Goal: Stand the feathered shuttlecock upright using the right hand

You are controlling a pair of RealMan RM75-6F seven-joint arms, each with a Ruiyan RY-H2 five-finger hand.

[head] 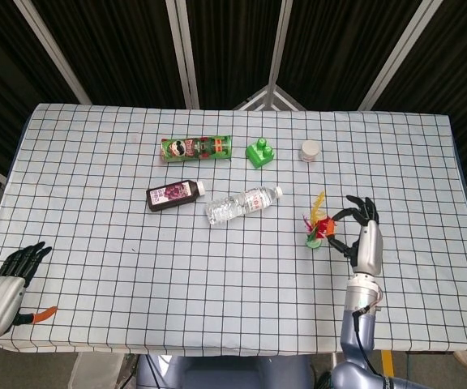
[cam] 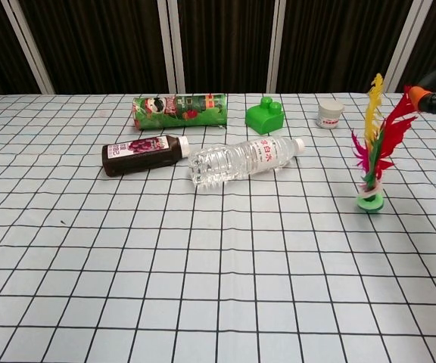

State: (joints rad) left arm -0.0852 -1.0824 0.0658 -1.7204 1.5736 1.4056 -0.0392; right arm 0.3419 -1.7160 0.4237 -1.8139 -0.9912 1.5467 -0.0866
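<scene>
A feathered shuttlecock (cam: pixel 371 162) is held upright in the air over the right side of a grid-patterned tablecloth (head: pixel 96 162), its red, yellow and green plumes rising nearly vertical in the chest view. The robot's right hand (head: pixel 361 237) sits just beside it, fingers curled around toward the plumes with an orange-tipped finger (cam: pixel 419 97) at the top of the red feather; the fingers pinch the feathers. The left hand (head: pixel 6 282) rests at the near left edge of the table, well apart from everything else, fingers stretched out and slightly spread, holding nothing. Across the middle of the table lie a clear water bottle (cam: pixel 242 160) and, just left of it, a dark juice bottle (cam: pixel 142 154), both on their sides. Behind them a green snack can (cam: pixel 179 111) also lies flat, with a green toy block (cam: pixel 265 116) and a small white jar (cam: pixel 329 114) standing farther right along the same row.
</scene>
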